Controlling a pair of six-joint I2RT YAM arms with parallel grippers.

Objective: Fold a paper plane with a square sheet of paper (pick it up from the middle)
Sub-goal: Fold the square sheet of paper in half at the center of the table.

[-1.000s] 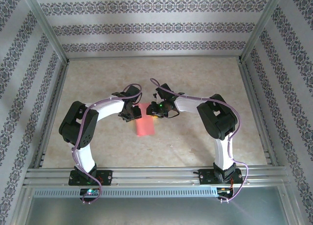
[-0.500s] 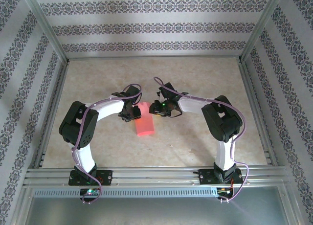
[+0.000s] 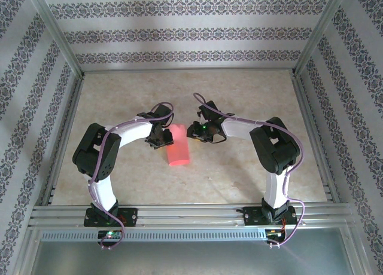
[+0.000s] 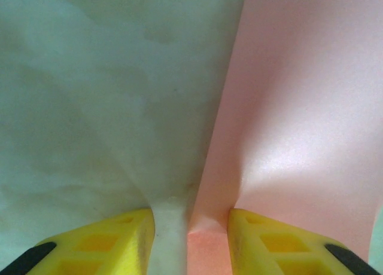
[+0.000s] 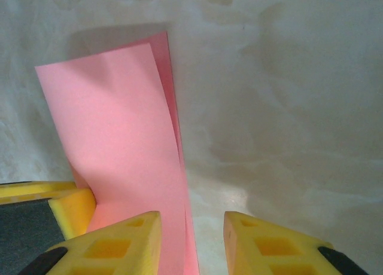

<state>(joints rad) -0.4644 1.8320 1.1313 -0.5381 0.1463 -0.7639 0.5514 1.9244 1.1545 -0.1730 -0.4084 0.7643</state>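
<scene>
Between my left end effector (image 4: 191, 224) and right end effector (image 5: 191, 227), on the table (image 3: 239, 95), lies the square sheet of paper (image 3: 178, 148): salmon-pink, folded into a two-layer rectangle, slightly bowed; both end effectors are spread, astride its edges

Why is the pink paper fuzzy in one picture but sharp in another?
Left wrist view: the pink paper sits very close to the lens, so it blurs, with a pale glare patch. Right wrist view: crisper edges, and a grey shadow on the table behind it. Top view: even light.
</scene>
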